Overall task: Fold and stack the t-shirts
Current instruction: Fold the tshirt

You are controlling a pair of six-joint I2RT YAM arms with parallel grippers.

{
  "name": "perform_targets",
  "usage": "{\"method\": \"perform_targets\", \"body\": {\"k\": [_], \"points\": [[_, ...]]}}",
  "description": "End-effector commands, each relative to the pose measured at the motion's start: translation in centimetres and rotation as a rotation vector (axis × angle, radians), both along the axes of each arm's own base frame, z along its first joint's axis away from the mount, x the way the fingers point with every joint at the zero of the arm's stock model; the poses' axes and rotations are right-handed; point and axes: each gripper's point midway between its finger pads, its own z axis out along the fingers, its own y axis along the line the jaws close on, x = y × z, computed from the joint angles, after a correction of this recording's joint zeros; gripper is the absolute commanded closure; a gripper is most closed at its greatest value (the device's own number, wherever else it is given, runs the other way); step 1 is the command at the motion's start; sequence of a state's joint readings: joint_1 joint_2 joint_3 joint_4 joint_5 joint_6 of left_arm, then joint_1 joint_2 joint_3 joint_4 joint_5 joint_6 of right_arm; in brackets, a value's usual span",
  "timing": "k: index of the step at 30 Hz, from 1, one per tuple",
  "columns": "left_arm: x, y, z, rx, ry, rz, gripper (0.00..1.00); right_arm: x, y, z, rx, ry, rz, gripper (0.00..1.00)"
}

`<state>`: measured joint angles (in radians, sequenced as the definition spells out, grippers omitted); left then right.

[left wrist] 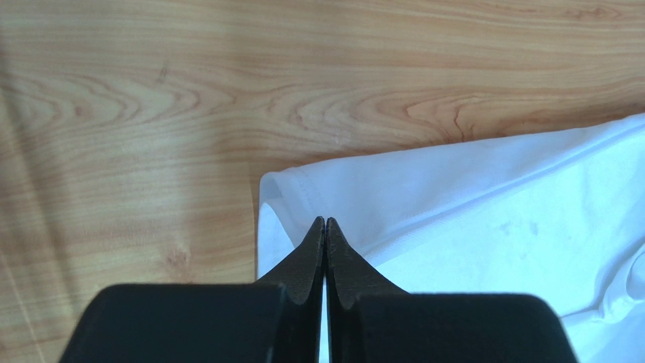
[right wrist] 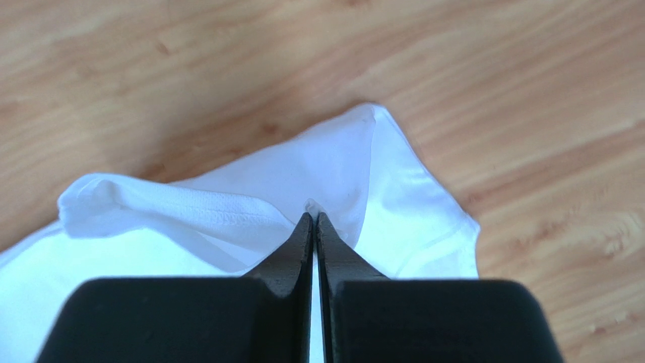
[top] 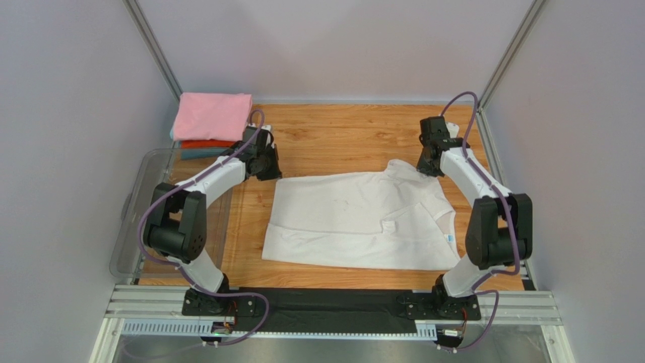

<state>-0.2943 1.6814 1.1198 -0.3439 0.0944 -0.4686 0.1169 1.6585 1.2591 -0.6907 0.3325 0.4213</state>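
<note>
- Over on the far left, the clear bin (top: 130,227) sits along the table's (top: 333,140) edge. Behind it, the folded stack (top: 213,116) (pink on top, red and teal under) is parked in the corner, out of the folding area.
- Left gripper (left wrist: 325,221) is closed tight, pinching the white shirt (top: 356,219) at its far left corner, right by the hem.
- Shirt lies flat mid-table, neck end to the right, near side already folded in.
- Right gripper (right wrist: 313,215) is clamped too, with a nub of cloth between the tips and the far right corner tented up.
- My guess: I've got both far corners so I can pull that edge toward me for a fold.
</note>
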Motion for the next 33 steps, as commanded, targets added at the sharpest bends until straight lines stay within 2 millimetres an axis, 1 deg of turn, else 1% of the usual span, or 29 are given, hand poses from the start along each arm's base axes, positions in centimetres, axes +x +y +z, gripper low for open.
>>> {"method": "perform_targets", "body": {"k": [1,2,3,4,5,7,8,10,11,12,16,17,18,22,27,29,33], "points": [[-0.2,-0.6,2.4,-0.063,-0.086,-0.007,1.0,-2.8,-0.4,2.2,0.0,-0.093,-0.059,1.0],[-1.0,-0.5,2.3,-0.065,-0.089,-0.01,1.0,-3.6,-0.4,2.4,0.003,-0.097,-0.056,1.0],[-1.2,-0.5,2.5,-0.074,-0.1,-0.008,1.0,-4.3,-0.3,2.6,0.008,-0.105,-0.056,1.0],[-1.5,-0.4,2.5,-0.078,-0.102,-0.007,1.0,-5.5,-0.4,2.2,0.012,-0.095,-0.059,1.0],[-1.7,-0.4,2.6,-0.082,-0.107,-0.009,1.0,-6.4,-0.5,3.1,0.017,-0.12,-0.063,1.0],[-2.5,-0.3,2.9,-0.098,-0.127,-0.011,1.0,-7.8,-0.7,3.3,0.018,-0.124,-0.07,1.0],[-3.2,-0.2,2.8,-0.104,-0.133,-0.013,1.0,-9.1,-1.0,3.3,0.014,-0.119,-0.08,1.0],[-3.5,-0.2,3.0,-0.115,-0.146,-0.015,1.0,-10.2,-1.1,3.3,0.017,-0.117,-0.088,1.0],[-4.0,-0.2,2.9,-0.119,-0.152,-0.018,1.0,-11.3,-1.2,2.7,0.016,-0.097,-0.09,1.0],[-4.1,-0.1,2.9,-0.12,-0.154,-0.016,1.0,-11.8,-1.3,3.1,0.021,-0.112,-0.09,1.0],[-5.0,0.2,2.7,-0.124,-0.155,-0.007,1.0,-13.9,-1.3,2.5,0.027,-0.085,-0.091,1.0],[-5.4,0.3,2.7,-0.125,-0.158,-0.009,1.0,-14.3,-1.3,2.4,0.028,-0.081,-0.093,0.99],[-5.4,0.4,2.7,-0.125,-0.161,-0.006,1.0,-14.7,-1.4,2.1,0.027,-0.074,-0.096,0.99],[-6.1,0.5,2.3,-0.129,-0.151,-0.006,1.0,-15.9,-1.1,1.9,0.052,-0.08,-0.088,0.99],[-6.5,0.5,1.9,-0.133,-0.146,-0.005,1.0,-17.5,-0.6,1.5,0.074,-0.071,-0.078,0.98],[-6.9,0.7,1.6,-0.127,-0.141,-0.002,1.0,-18.3,-0.5,1.1,0.08,-0.061,-0.081,0.96],[-7.4,1.1,0.8,-0.109,-0.119,0.01,1.0,-18.5,0.4,1.0,0.12,-0.051,-0.068,0.92]]}}
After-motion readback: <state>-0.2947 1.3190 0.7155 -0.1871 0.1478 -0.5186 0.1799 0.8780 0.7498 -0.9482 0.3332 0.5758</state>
